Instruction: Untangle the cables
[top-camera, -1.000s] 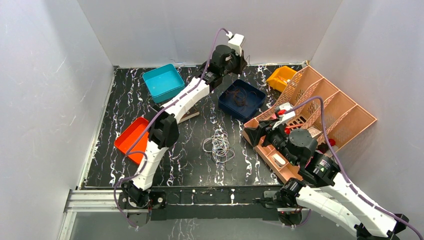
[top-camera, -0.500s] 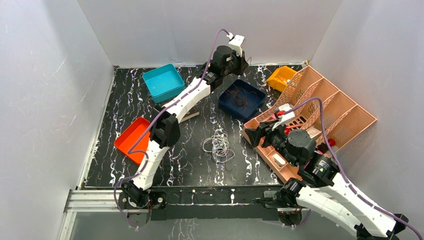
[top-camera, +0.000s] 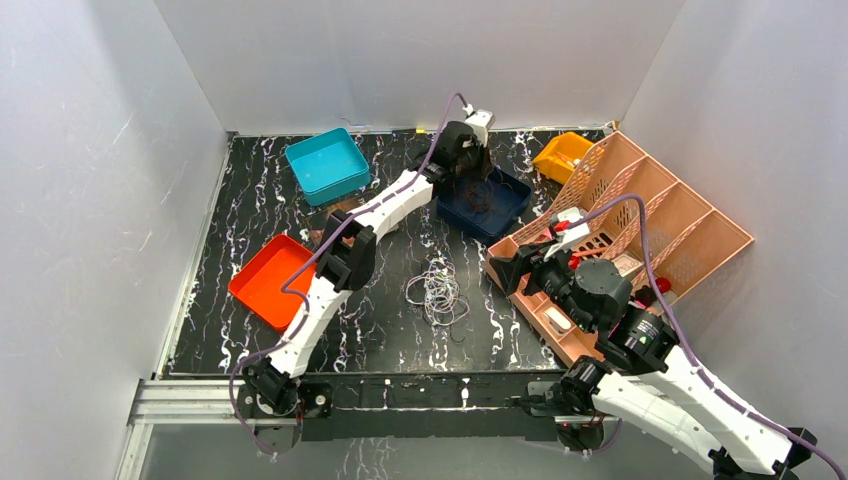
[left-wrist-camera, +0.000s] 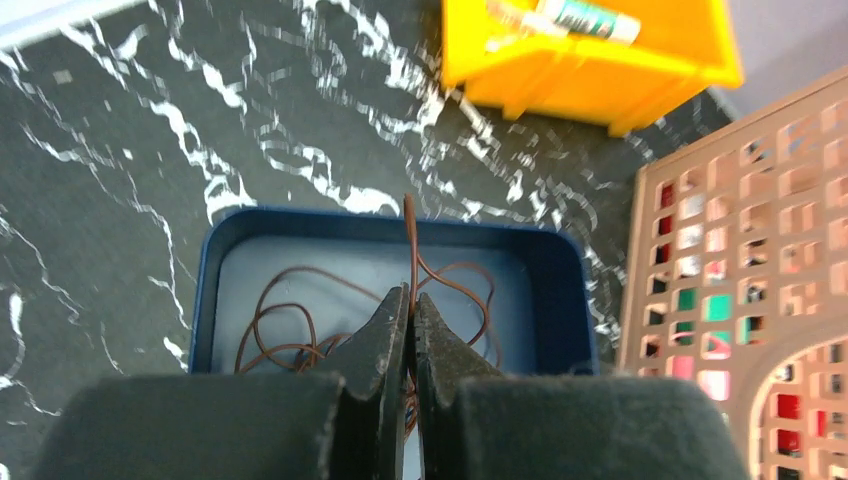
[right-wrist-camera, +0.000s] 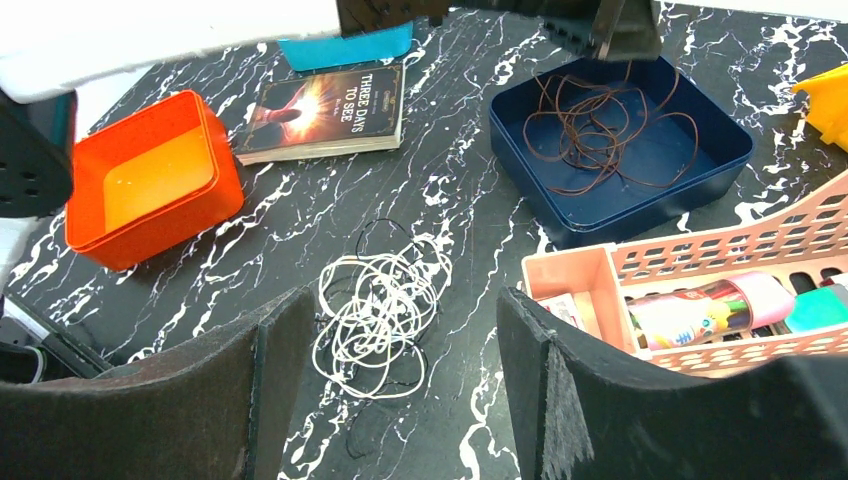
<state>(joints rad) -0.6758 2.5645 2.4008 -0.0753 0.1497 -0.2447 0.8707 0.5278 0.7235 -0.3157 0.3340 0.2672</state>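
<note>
The whitish and black cables lie tangled mid-bench, with bare surface on every side. The orange tray, book and pink rack stand apart around them. The brown cable coils inside the navy tray, one strand pinched in the closed left claw above it. The right claw hangs wide open and empty, facing the tangle.

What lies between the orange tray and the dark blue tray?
A book lies flat between the orange tray and the dark blue tray, shown in the right wrist view.
</note>
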